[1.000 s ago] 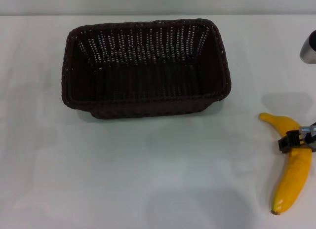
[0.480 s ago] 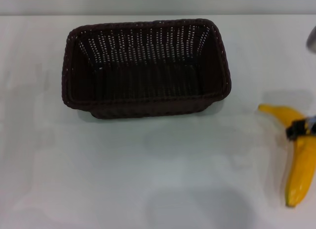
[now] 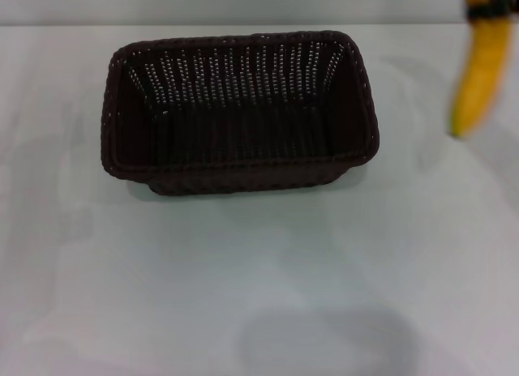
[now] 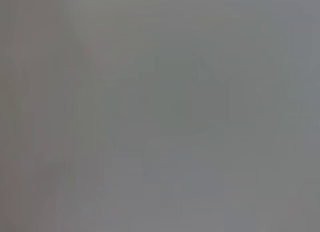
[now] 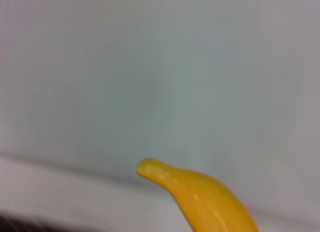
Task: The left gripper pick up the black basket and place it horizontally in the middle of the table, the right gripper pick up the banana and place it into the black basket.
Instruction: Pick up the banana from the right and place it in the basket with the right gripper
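Banana (image 3: 480, 64) | clamped in right gripper (image 3: 489, 6) jaws, aloft beside black basket (image 3: 239, 113) | we judge it soft, bruisable: mid-body hold | left gripper unseen

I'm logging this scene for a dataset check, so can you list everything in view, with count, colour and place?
black basket: one, dark brown-black wicker, standing open side up on the table, left of centre toward the far edge, nothing inside.
banana: one, yellow, hanging in the air at the far right, off the table, to the right of the basket; its tip also shows in the right wrist view.
table: one, white, filling the head view.
right gripper: one, black, at the top right corner, jaws shut around the banana's upper part.
left gripper: not in view.
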You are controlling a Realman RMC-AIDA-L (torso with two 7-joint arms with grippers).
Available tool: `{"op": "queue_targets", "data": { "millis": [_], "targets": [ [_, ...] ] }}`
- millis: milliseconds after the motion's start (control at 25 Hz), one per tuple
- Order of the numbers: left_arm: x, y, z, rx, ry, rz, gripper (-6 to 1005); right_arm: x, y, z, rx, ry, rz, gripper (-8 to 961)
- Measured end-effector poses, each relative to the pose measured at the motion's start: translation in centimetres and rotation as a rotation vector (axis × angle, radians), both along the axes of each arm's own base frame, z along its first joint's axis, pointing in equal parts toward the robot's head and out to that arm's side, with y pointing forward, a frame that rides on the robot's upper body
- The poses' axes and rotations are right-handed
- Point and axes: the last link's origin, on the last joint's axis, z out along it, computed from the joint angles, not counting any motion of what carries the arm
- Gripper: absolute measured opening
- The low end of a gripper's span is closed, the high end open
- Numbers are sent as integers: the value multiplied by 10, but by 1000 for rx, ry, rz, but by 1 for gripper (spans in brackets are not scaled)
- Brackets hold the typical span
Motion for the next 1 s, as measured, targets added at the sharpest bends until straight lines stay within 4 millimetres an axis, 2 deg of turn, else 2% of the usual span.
{"op": "queue_targets", "data": {
  "millis": [160, 280, 440, 640, 760, 1000],
  "targets": [
    [1, 0, -1, -1, 0, -1, 683, -40, 19, -19, -44, 110, 304, 496],
    [1, 0, -2, -5, 0, -3, 683, -53, 31, -42, -104, 153, 489, 497],
    [3, 1, -3, -5, -2, -10, 683, -47, 46, -75, -177, 137, 595, 498],
    [7, 5, -5, -10, -6, -20, 683, -31, 55, -104, -257, 63, 663, 500],
    [9, 6, -6, -11, -7, -25, 683, -27, 51, -117, -312, 0, 729, 500],
    [9, 6, -6, -11, -8, -28, 683, -33, 34, -136, -398, -49, 841, 502]
  ]
}}
